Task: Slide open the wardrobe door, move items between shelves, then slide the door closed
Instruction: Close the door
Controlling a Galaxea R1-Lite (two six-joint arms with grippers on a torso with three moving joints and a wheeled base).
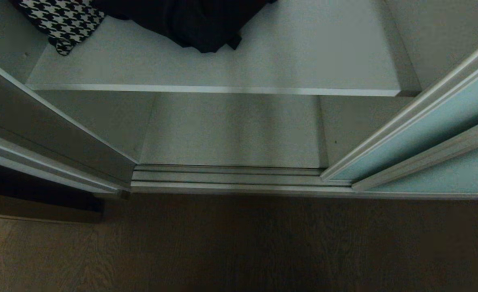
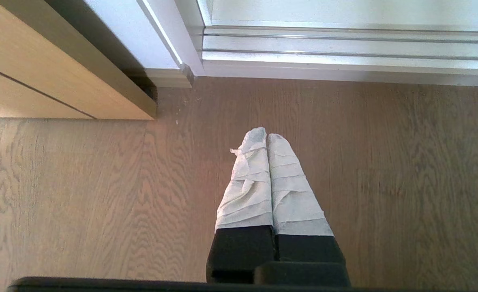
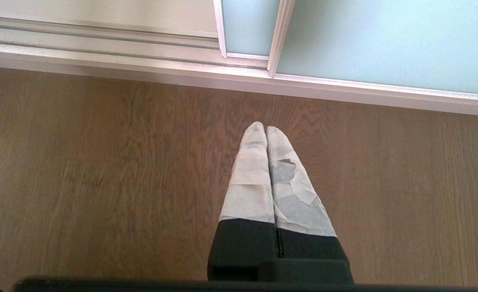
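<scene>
Both grippers, left gripper [image 2: 266, 138] and right gripper [image 3: 265, 129], hang over floor [image 1: 239, 243], jaws closed, empty; sliding wardrobe door [image 1: 421, 134] open, black garment [image 1: 190, 20] at shelf [image 1: 303, 61] back edge.

Head view dim, murky; wrist views bright, sharp; floor [image 2: 101, 194] sunlit

A pale grey shelf [image 1: 287, 61] spans the open wardrobe. On it lie a crumpled black garment [image 1: 190, 20] near the back and, just beside it to the left, a black-and-white houndstooth cloth [image 1: 62, 20]. Below is another bare board [image 1: 230, 129], then brown wood floor [image 1: 239, 243].
</scene>
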